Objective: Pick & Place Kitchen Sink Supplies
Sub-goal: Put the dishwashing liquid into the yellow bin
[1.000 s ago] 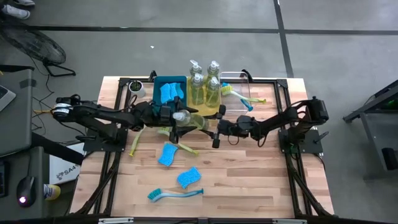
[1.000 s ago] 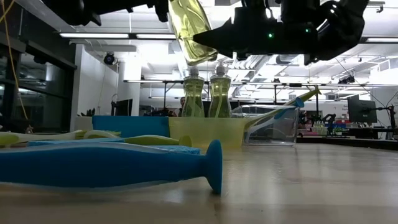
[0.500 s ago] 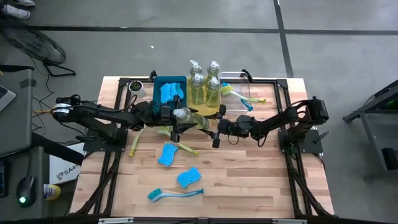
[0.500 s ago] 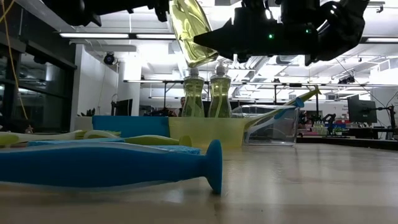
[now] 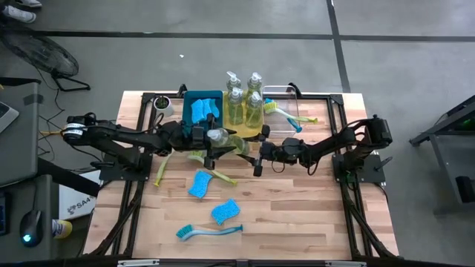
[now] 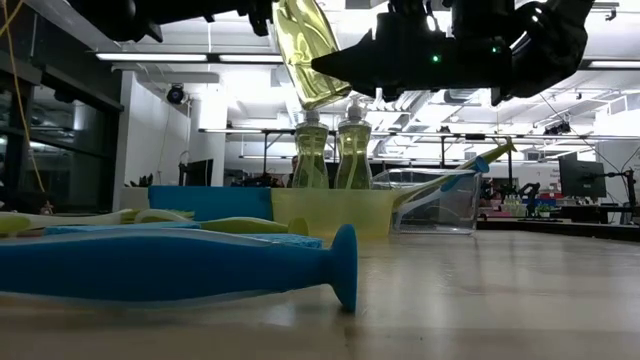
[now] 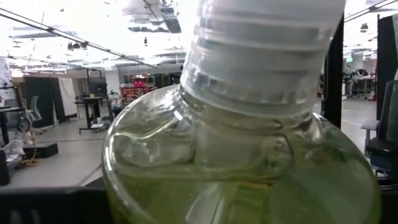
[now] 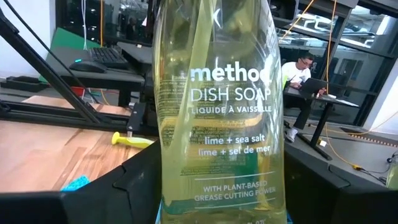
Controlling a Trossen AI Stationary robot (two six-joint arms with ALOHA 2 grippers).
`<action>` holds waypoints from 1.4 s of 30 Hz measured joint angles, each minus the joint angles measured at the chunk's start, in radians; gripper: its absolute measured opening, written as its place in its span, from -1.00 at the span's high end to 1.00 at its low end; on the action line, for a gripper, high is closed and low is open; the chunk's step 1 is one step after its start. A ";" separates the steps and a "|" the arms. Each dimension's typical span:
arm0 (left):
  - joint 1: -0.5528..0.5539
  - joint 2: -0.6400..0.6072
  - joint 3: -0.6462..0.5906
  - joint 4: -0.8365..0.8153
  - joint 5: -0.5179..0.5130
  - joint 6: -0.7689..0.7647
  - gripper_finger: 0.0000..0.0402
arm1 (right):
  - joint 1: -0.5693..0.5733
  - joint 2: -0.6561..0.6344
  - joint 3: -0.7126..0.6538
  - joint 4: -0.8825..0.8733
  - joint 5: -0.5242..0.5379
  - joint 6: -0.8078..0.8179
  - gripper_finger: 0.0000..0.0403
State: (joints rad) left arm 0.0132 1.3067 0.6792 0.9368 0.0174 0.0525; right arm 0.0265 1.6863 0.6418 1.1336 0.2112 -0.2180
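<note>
The left pincer (image 5: 210, 142) grips a bottle (image 5: 228, 141) by its neck, aloft and tilted at the frame's centre. The right pincer (image 5: 258, 150) sits at the bottle's base; whether it clamps or is letting go I cannot tell. This looks like a hand-over on the way to the yellow tray (image 6: 330, 215) at upper centre. Next, one pincer must let go, and the bottle must be turned upright and lowered beside the four bottles (image 5: 254, 81) there.

That makes five bottles. Two sponges (image 5: 200, 183) (image 5: 225, 211) lie loose on the tabletop, with more in the teal bin (image 5: 187, 104), number unclear. There is one blue brush (image 5: 209, 231) at lower centre, at least two yellow-green brushes (image 5: 161, 170) (image 5: 221, 176) loose, and two brushes (image 5: 286, 117) in the clear bin (image 5: 286, 93).
</note>
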 joint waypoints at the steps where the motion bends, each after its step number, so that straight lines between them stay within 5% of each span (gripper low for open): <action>1: 0.000 0.000 0.000 -0.003 0.000 0.000 -0.11 | 0.000 0.000 0.000 0.000 0.001 0.000 -0.27; 20: -0.001 0.000 0.001 -0.021 -0.027 0.013 -0.03 | 0.009 -0.113 -0.002 -0.191 0.007 0.054 -0.33; 42: 0.000 -0.001 0.001 -0.035 -0.024 0.041 -0.01 | 0.009 -0.114 -0.002 -0.191 -0.014 0.062 -0.33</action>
State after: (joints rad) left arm 0.0128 1.3060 0.6804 0.9017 -0.0070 0.0937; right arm 0.0353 1.5727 0.6399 0.9428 0.1974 -0.1558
